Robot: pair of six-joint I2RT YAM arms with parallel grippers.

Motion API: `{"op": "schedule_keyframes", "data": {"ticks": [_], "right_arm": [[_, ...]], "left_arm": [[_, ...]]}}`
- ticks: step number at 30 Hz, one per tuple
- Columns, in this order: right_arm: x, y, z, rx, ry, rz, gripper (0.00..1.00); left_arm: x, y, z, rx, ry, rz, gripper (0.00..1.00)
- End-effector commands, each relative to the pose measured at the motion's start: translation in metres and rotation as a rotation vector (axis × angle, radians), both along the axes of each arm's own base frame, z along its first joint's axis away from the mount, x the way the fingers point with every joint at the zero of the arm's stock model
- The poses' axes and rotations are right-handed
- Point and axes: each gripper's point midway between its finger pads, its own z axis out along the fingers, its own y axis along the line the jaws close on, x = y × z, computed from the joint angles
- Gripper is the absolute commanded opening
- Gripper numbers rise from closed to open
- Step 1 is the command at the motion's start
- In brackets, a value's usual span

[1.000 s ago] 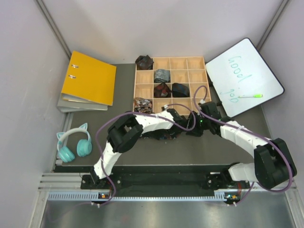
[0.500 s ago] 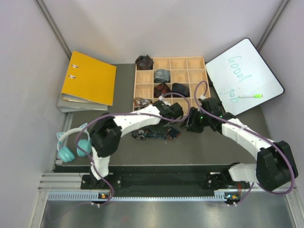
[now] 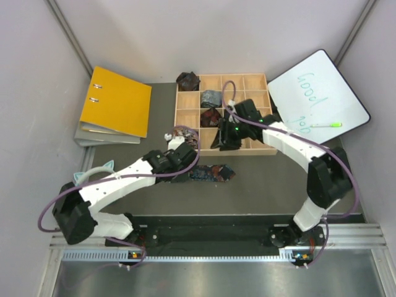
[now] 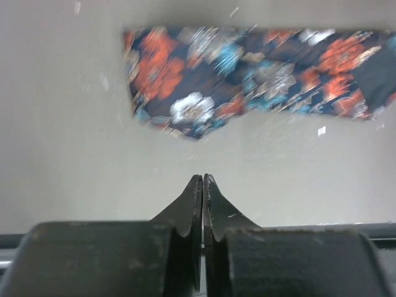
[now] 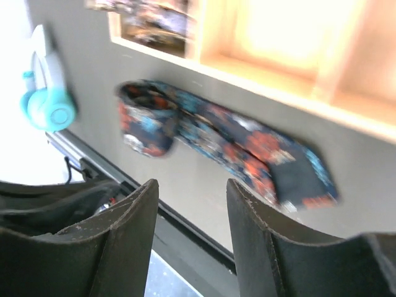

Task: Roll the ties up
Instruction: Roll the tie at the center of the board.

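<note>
The navy tie (image 3: pixel 213 173) with orange-red and light-blue blotches lies loose on the dark mat, partly rolled at its left end. My left gripper (image 3: pixel 184 166) hangs just left of it, shut and empty; in the left wrist view the tie (image 4: pixel 247 74) is ahead of the closed tips (image 4: pixel 203 179). My right gripper (image 3: pixel 220 142) hovers over the front edge of the wooden tray (image 3: pixel 260 150), open and empty; its view shows the tie (image 5: pixel 229 142) below the fingers (image 5: pixel 192 185). Rolled ties sit in tray cells: dark (image 3: pixel 187 80), grey-blue (image 3: pixel 211 97), maroon (image 3: pixel 210 116), brown-patterned (image 3: pixel 185 133).
A yellow binder (image 3: pixel 116 102) lies at the back left. A whiteboard (image 3: pixel 318 99) with a green marker (image 3: pixel 327 124) leans at the back right. Teal headphones (image 3: pixel 86 176) lie at the left, partly under the left arm. Purple cables loop off both arms.
The left gripper rose a little and shut, its elbow swinging out left. The right gripper moved away from the tie, back over the tray.
</note>
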Motion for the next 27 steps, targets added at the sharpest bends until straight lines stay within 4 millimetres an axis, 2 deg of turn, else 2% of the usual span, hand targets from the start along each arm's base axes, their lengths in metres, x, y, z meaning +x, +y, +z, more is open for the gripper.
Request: {"op": "schedule_keyframes", "data": {"ticks": [1, 2, 3, 4, 5, 6, 7, 8, 9, 10, 12, 17, 22, 27], "right_arm": [[0.013, 0.046, 0.015, -0.019, -0.049, 0.121, 0.48], [0.016, 0.054, 0.014, -0.019, -0.050, 0.135, 0.47], [0.024, 0.067, 0.027, -0.004, -0.083, 0.151, 0.46], [0.023, 0.079, 0.008, -0.033, -0.056, 0.182, 0.45], [0.023, 0.084, 0.004, -0.048, -0.044, 0.194, 0.43], [0.029, 0.097, 0.011, -0.038, -0.067, 0.205, 0.43], [0.028, 0.105, -0.002, -0.062, -0.052, 0.221, 0.42], [0.028, 0.110, -0.006, -0.069, -0.048, 0.230, 0.41], [0.033, 0.117, -0.001, -0.057, -0.064, 0.233, 0.41], [0.033, 0.122, -0.014, -0.072, -0.045, 0.241, 0.40], [0.037, 0.128, -0.016, -0.069, -0.046, 0.239, 0.39], [0.037, 0.142, -0.037, -0.096, -0.043, 0.249, 0.33], [0.038, 0.151, -0.047, -0.099, -0.042, 0.248, 0.32], [0.030, 0.157, -0.059, -0.112, -0.029, 0.262, 0.32]], "left_arm": [[-0.005, -0.004, -0.005, -0.174, -0.030, 0.094, 0.00], [-0.007, -0.001, -0.008, -0.179, -0.027, 0.104, 0.00], [-0.011, 0.004, -0.016, -0.179, -0.018, 0.122, 0.00], [-0.012, 0.006, -0.016, -0.188, -0.024, 0.132, 0.00], [-0.012, 0.009, -0.018, -0.187, -0.024, 0.145, 0.00], [-0.013, 0.011, -0.021, -0.198, -0.029, 0.153, 0.00], [-0.013, 0.013, -0.024, -0.200, -0.030, 0.158, 0.00], [-0.011, 0.016, -0.027, -0.204, -0.032, 0.171, 0.00], [-0.011, 0.015, -0.034, -0.223, -0.027, 0.164, 0.00], [-0.012, 0.015, -0.037, -0.238, -0.016, 0.164, 0.00], [-0.012, 0.017, -0.048, -0.257, 0.006, 0.170, 0.00], [-0.004, 0.014, -0.055, -0.308, -0.011, 0.173, 0.00], [0.002, 0.012, -0.065, -0.306, -0.005, 0.178, 0.00], [0.007, 0.010, -0.076, -0.295, -0.001, 0.198, 0.00]]}}
